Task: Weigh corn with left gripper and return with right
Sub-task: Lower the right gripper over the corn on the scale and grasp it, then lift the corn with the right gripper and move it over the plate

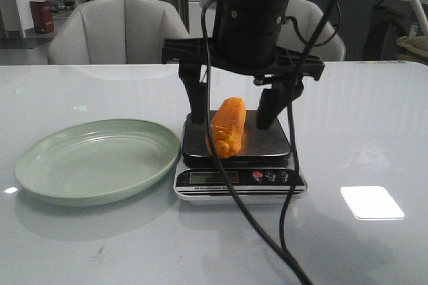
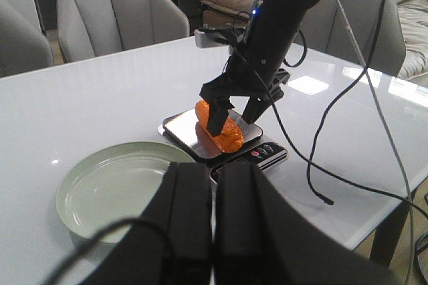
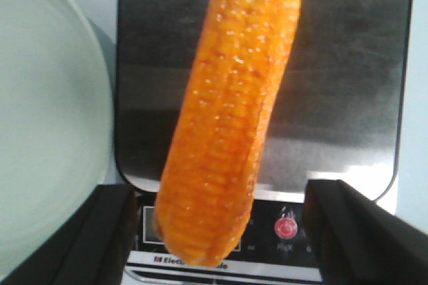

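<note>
One corn (image 1: 227, 135), lengthwise front-to-back on scale (image 1: 267, 146)

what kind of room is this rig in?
Probably an office or lab lounge, not a kitchen: grey armchairs behind a glossy white table, and equipment in the far room. On the table sit only a scale and green plate.

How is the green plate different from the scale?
The plate is round and pale green; the scale is squarish, with a dark shiny top and buttons along its front edge. The plate holds nothing, while the scale has the corn lying on it. The right gripper hangs open over the scale, a finger on each side of the corn; nothing hangs over the plate. Both sit side by side on the white table.
</note>
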`<state>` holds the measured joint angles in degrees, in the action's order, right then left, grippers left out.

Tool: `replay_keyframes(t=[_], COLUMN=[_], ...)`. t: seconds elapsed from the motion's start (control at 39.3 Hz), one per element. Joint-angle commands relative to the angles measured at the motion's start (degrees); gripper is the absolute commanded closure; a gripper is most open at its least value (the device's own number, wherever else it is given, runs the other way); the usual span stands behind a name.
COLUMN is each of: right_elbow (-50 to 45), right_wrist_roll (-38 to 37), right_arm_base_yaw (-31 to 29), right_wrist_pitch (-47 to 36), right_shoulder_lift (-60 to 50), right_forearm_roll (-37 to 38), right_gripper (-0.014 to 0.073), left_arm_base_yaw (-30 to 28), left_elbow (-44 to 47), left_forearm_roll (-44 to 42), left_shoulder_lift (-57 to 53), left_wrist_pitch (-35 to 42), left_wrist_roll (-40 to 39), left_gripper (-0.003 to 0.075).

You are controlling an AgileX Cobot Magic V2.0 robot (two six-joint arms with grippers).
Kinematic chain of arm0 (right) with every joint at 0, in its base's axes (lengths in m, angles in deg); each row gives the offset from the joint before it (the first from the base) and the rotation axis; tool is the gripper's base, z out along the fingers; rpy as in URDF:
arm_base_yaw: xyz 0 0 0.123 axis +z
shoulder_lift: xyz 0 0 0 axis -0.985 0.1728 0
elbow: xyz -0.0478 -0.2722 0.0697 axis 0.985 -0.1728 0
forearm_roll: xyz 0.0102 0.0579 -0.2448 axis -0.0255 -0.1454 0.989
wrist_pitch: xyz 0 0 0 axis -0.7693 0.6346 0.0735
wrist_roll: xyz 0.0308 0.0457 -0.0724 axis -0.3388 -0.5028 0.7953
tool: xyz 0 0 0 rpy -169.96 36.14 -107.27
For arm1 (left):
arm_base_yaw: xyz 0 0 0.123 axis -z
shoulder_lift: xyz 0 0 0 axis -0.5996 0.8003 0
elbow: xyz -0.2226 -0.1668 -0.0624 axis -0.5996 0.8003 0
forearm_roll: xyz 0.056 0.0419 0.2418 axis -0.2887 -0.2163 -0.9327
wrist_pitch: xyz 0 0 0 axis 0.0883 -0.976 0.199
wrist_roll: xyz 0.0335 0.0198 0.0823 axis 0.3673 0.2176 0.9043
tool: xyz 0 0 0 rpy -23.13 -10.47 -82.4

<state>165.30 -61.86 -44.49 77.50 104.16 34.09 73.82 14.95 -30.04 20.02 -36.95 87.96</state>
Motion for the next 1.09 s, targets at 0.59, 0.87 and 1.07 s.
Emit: replay_keyframes(t=[0.59, 0.87, 1.07], right_elbow=[7.2, 7.2, 7.2], right_wrist_roll=[-0.5, -0.5, -0.5], right_arm_base_yaw=[6.2, 12.8, 13.2], right_wrist_pitch=[-8.7, -22.2, -22.8], right_shoulder_lift=[0.2, 3.3, 7.0], right_forearm_roll=[-0.7, -2.0, -6.1], right_gripper=[0.0449, 0.0447, 0.0391], left_arm_base_yaw=[0.3, 0.3, 0.3], left_elbow=[-1.3, -1.3, -1.3], left_forearm_roll=[0.3, 0.3, 0.3], left_shoulder_lift=[0.1, 0.1, 0.1], left_wrist_pitch=[4.7, 4.7, 4.7], left_wrist_roll=[0.0, 0.0, 0.0], left_gripper=[0.0606, 0.0607, 0.0606])
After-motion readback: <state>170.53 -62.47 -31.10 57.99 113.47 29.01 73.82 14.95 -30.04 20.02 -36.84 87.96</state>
